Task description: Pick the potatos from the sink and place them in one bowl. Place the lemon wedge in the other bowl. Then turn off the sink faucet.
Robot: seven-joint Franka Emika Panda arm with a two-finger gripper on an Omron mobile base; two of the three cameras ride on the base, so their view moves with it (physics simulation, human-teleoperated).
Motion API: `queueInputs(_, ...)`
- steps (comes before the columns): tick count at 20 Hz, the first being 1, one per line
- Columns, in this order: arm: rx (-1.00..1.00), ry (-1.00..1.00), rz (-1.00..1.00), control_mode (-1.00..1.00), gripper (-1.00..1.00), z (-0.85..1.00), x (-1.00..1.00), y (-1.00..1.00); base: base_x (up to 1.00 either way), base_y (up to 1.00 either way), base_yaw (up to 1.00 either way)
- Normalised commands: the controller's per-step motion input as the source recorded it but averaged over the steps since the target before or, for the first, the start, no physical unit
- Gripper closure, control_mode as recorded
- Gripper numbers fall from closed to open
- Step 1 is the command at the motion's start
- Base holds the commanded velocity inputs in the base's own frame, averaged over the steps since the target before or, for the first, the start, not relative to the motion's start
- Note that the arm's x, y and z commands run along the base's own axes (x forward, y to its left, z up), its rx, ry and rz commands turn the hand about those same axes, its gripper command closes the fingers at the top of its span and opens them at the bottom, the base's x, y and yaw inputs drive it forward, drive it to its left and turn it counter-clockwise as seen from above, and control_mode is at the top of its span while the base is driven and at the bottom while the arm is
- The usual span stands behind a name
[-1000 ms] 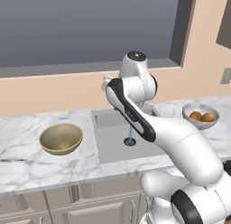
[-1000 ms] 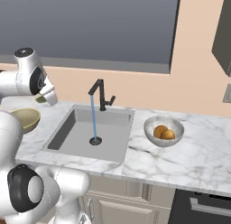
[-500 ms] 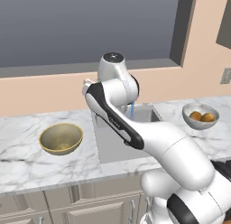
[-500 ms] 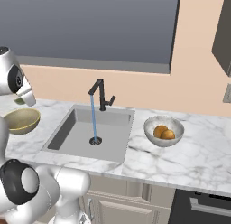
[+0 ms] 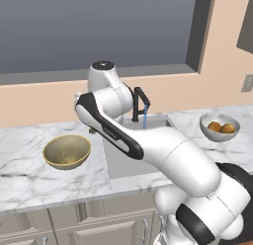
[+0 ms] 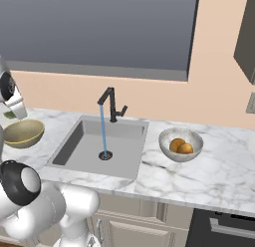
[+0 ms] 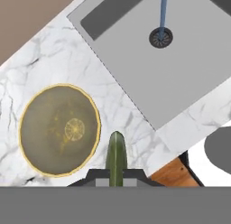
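The olive-green lemon wedge (image 7: 116, 159) is pinched in my shut gripper (image 7: 116, 176), which hangs high over the marble strip between the sink (image 7: 158, 69) and the dull gold bowl (image 7: 59, 129), just off the bowl's rim. In the left base view the gripper (image 5: 91, 131) sits just right of the gold bowl (image 5: 66, 151). Both orange-brown potatos (image 6: 175, 144) (image 6: 185, 148) lie in the silvery bowl (image 6: 181, 136) to the right of the sink. Water (image 6: 103, 131) runs from the black sink faucet (image 6: 112, 104) onto the drain (image 7: 160, 37).
White marble counter (image 5: 29, 175) surrounds the grey basin (image 6: 99, 141). A dark window and beige wall stand behind the faucet. My own white arm (image 5: 148, 140) arcs over the sink's left part. Cabinet fronts (image 6: 149, 221) run below the counter edge.
The arm has swung left, away from the sink toward the gold bowl, carrying the lemon wedge. The potatos and the water stream are as before.
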Motion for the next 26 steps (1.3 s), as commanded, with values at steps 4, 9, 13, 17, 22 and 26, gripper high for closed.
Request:
queueInputs(4,0.0,0.0,0.01,-1.0,1.0,-0.31,-0.04,0.13,0.0,0.0,0.0)
queueInputs(9,0.0,-0.04,0.0,-1.0,1.0,-0.35,0.0,0.01,0.0,0.0,0.0)
queueInputs(13,0.0,-0.02,0.0,-1.0,1.0,-0.49,0.02,0.13,0.0,0.0,0.0)
queueInputs(17,0.01,0.0,0.0,-1.0,1.0,-0.57,0.2,0.37,0.0,0.0,0.0)
queueInputs(22,0.03,0.0,0.0,-1.0,1.0,-0.47,0.35,0.48,0.0,0.0,0.0)
queueInputs(26,0.04,0.02,0.0,-1.0,1.0,-0.25,0.53,0.53,0.0,0.0,0.0)
